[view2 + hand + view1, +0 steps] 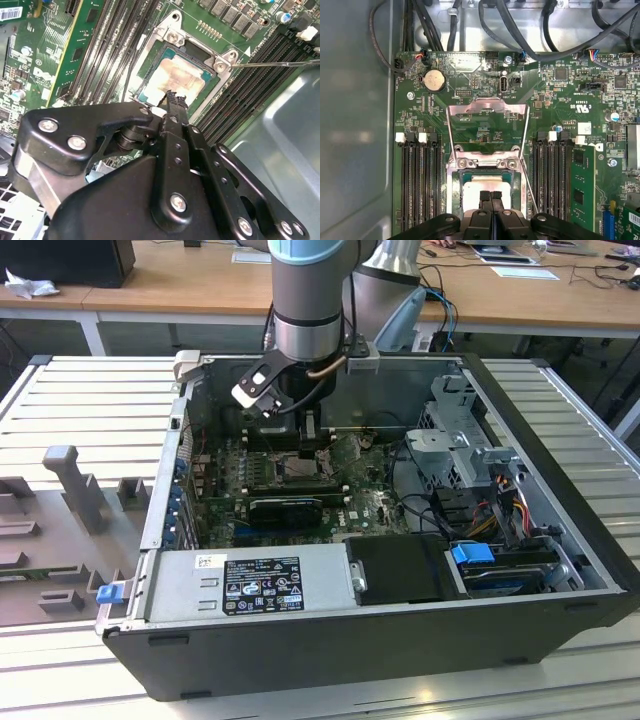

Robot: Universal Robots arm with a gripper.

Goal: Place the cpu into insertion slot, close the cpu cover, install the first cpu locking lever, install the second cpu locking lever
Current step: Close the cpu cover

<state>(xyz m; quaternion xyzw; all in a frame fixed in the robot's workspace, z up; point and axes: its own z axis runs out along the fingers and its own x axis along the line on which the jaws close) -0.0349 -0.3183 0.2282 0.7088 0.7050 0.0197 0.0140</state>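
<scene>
Silver-topped cpu (pixel 482 189) flat in the insertion slot (pixel 454 188), silver cpu cover (pixel 487 104) swung open.

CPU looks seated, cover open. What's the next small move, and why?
Probably lift the gripper straight up a little. Its shut fingertips sit right over the cpu, which lies flat in the insertion slot, while the cpu cover stands open; the fingers would likely block its swing down.
</scene>
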